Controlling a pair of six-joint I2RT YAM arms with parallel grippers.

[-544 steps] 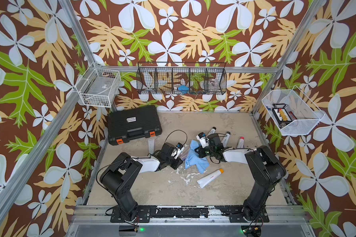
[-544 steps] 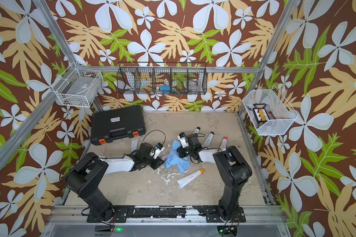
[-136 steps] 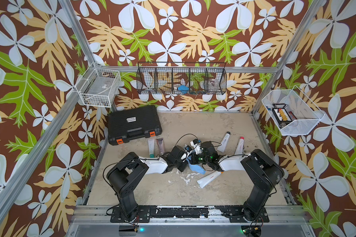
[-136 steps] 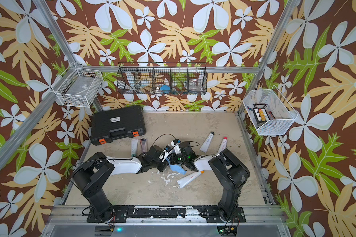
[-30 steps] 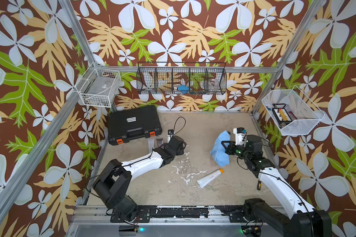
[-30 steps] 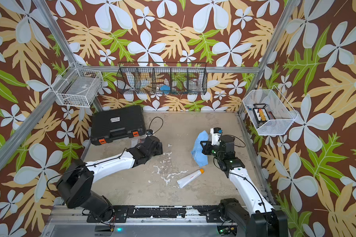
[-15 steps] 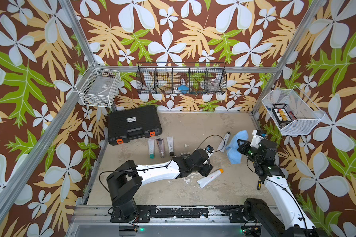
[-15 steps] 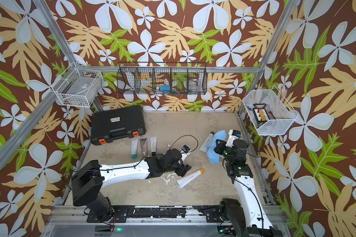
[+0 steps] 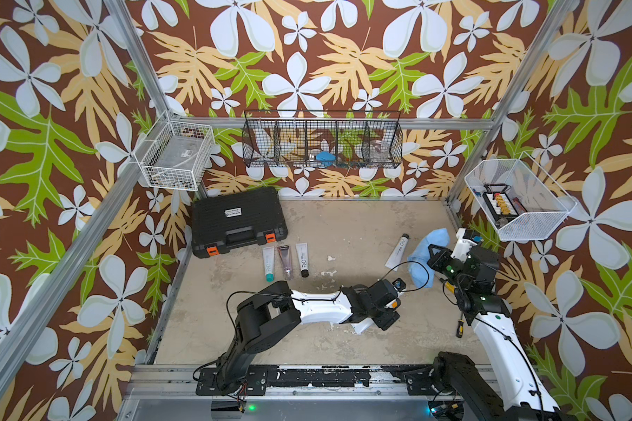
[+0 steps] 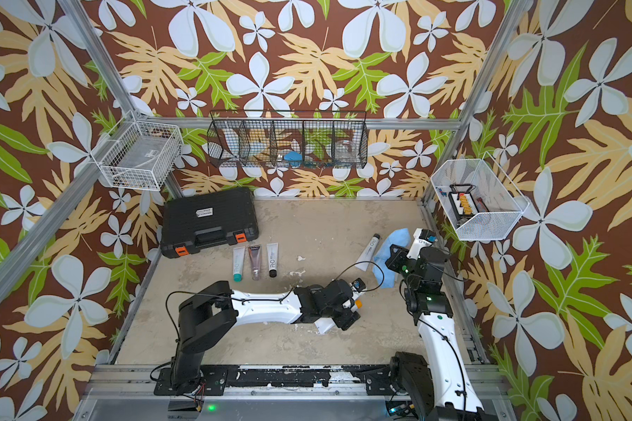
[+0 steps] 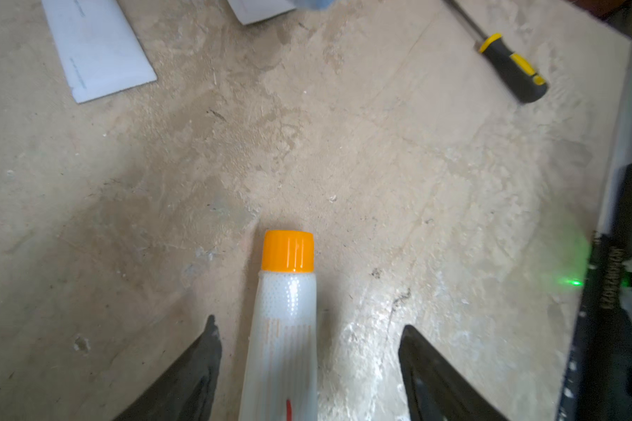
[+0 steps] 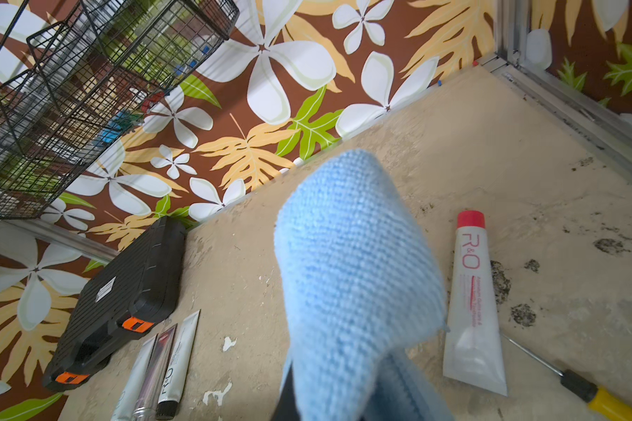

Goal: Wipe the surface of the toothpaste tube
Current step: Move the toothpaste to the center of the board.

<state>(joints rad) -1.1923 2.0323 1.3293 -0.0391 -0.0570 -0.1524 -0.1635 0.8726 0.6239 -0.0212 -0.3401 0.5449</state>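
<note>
A white toothpaste tube (image 11: 283,328) with an orange cap (image 9: 392,303) lies flat near the middle of the table. My left gripper (image 11: 309,324) is low over it and open. The tube lies between the black fingers (image 11: 197,364) and touches neither. In both top views the wrist covers most of the tube, leaving the cap and its flat tail (image 10: 323,325) showing. My right gripper (image 9: 433,255) is shut on a blue cloth (image 12: 351,262), held above the table at the back right. The cloth (image 10: 391,248) hides that gripper's jaws in the right wrist view.
Three tubes (image 9: 284,260) lie in a row by the black case (image 9: 238,220). A black-capped tube (image 9: 397,251) and a red-capped tube (image 12: 471,291) lie beside the cloth. A yellow-and-black screwdriver (image 9: 459,328) lies near the right rail. Wire baskets (image 9: 322,144) hang on the walls.
My left arm swung from the row of tubes to the orange-capped tube, and its jaws widened. My right arm carried the cloth right and back, then held there.
</note>
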